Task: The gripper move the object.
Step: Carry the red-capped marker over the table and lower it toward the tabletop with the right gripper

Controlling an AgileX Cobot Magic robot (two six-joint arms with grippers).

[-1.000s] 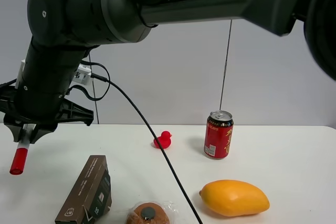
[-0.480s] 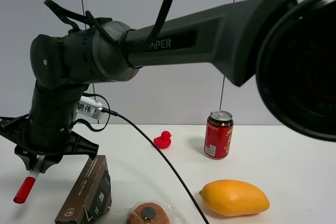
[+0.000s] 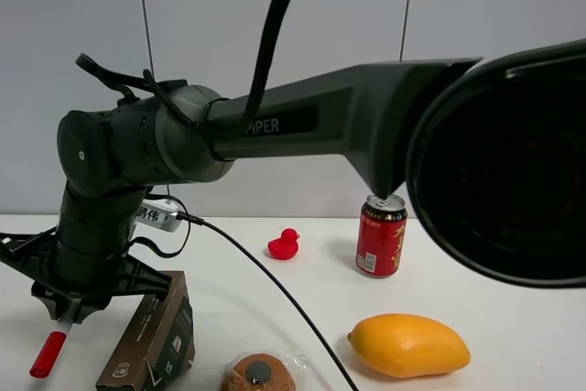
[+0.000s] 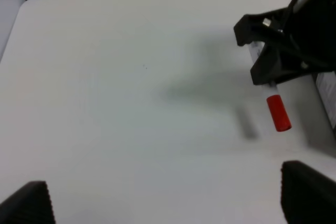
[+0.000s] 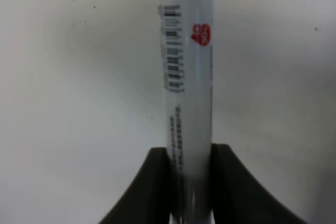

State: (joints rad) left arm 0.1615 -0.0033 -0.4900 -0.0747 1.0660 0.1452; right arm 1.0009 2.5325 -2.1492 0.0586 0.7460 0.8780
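My right gripper [image 3: 62, 307] reaches across to the far left of the table and is shut on the white marker pen [image 3: 50, 347]. The pen hangs tilted, its red cap pointing down, close above the tabletop and just left of the brown carton. The right wrist view shows the pen's labelled white barrel [image 5: 189, 77] clamped between the two black fingers [image 5: 152, 187]. The left wrist view shows that gripper [image 4: 270, 59] with the red cap [image 4: 278, 113] below it and the cap's shadow on the table beside it. My left gripper [image 4: 168, 203] is open and empty; only its fingertips show.
A long brown carton [image 3: 151, 336] lies right beside the pen. A wrapped bun [image 3: 259, 374] and an orange-yellow mango [image 3: 408, 345] lie at the front. A red can [image 3: 381, 235] and a small red duck [image 3: 285, 244] stand further back. The arm's black cable [image 3: 275, 290] trails across the table.
The right arm has lowered and shifted slightly right, bringing the pen down toward the table beside the carton. The grip on the pen is unchanged.
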